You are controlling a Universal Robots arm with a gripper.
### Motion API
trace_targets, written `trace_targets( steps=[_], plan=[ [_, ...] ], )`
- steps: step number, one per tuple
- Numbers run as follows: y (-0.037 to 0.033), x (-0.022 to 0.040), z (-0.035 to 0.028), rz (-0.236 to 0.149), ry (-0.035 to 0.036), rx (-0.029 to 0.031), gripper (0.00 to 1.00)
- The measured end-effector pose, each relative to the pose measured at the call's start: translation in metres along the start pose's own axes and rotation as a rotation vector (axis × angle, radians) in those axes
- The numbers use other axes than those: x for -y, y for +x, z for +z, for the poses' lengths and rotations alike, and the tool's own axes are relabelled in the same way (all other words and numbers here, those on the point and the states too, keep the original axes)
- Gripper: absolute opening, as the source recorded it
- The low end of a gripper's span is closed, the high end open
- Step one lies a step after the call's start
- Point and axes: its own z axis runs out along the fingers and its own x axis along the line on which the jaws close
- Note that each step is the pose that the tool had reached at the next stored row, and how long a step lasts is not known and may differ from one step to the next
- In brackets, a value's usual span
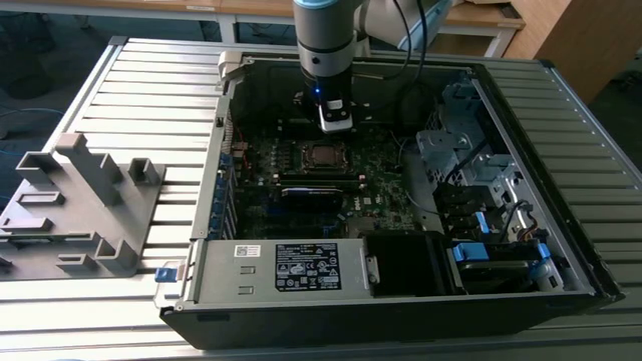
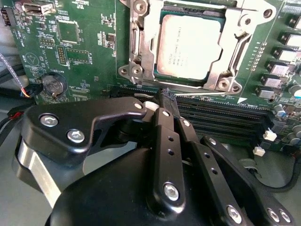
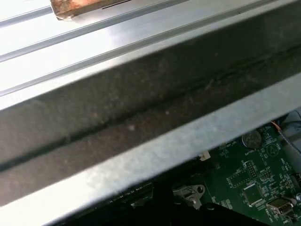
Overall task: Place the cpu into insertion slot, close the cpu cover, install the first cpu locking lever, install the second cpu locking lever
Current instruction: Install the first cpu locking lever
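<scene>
The gripper [image 2: 168, 96], fingers pressed together on nothing, hovers just beside the socket's near edge. The cpu [image 2: 188, 46] already sits in the insertion slot [image 1: 323, 156], with the cpu cover [image 2: 141, 52] closed over it. By my judgement, lever work is in hand, calling for a careful hook and press.

Daylight glared off the aluminium table [image 1: 150, 83] at the exterior view's left; the case interior [image 1: 331, 173] lay dim, close metal blurred.

A ribbed metal table [image 1: 150, 90] stands before wooden desks [image 1: 482, 19] on dark floor [image 1: 40, 37].
</scene>
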Motion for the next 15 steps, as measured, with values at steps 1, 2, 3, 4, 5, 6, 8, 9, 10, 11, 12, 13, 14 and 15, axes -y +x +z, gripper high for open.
trace_targets(
  steps=[1,2,3,4,5,6,8,9,10,11,12,13,14,15],
  plan=[
    [0.0004,-0.0006,0.0001,0.002,0.0001,0.0003,0.11],
    [0.0008,-0.0014,0.0002,0.003,0.0003,0.0005,0.11],
    [0.0013,-0.0024,0.0004,0.004,0.0002,0.0005,0.11],
    [0.0017,-0.0034,0.0007,0.004,0.0001,0.0006,0.11],
    [0.0020,-0.0040,0.0008,0.004,0.0000,0.0007,0.11],
    [0.0021,-0.0042,0.0009,0.005,-0.0002,0.0007,0.11],
    [0.0022,-0.0042,0.0010,0.005,-0.0003,0.0006,0.11],
    [0.0024,-0.0041,0.0013,0.005,-0.0006,0.0012,0.11],
    [0.0026,-0.0040,0.0018,0.005,-0.0011,0.0020,0.11],
    [0.0026,-0.0039,0.0024,0.005,-0.0013,0.0026,0.11],
    [0.0026,-0.0038,0.0027,0.004,-0.0013,0.0028,0.11],
    [0.0026,-0.0037,0.0027,0.004,-0.0012,0.0029,0.11],
    [0.0027,-0.0037,0.0027,0.004,-0.0010,0.0029,0.11],
    [0.0027,-0.0037,0.0027,0.005,-0.0010,0.0029,0.11]
  ],
)
